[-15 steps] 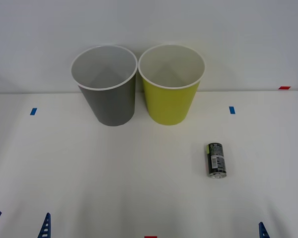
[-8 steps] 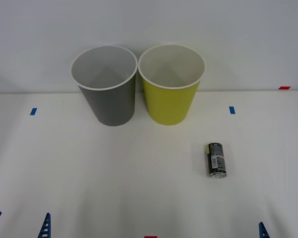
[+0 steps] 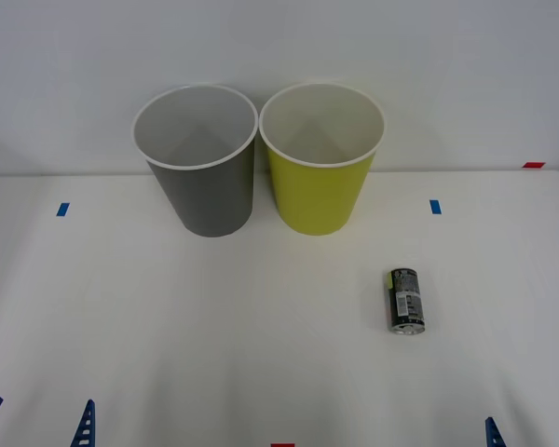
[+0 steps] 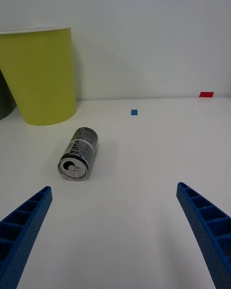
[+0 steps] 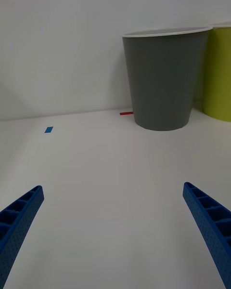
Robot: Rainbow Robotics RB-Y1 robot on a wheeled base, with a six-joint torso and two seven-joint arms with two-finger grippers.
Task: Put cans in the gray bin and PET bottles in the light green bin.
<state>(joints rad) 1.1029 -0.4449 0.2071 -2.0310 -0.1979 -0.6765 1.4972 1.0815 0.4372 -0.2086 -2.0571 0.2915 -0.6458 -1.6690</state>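
Nothing shifting since earlier. Lying right of table's (image 3: 168, 354) middle, can (image 3: 407, 301); both grippers (image 4: 115, 231) (image 5: 113, 231) waiting wide open at near edge. Risking rolling it, or picking green bin (image 3: 322, 158) over gray bin (image 3: 197, 158).

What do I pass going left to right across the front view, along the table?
Open left gripper at the near edge → blue tape square → dark gray round bin → yellow-green round bin → small black can lying on its side → blue tape square → open right gripper at the near edge.
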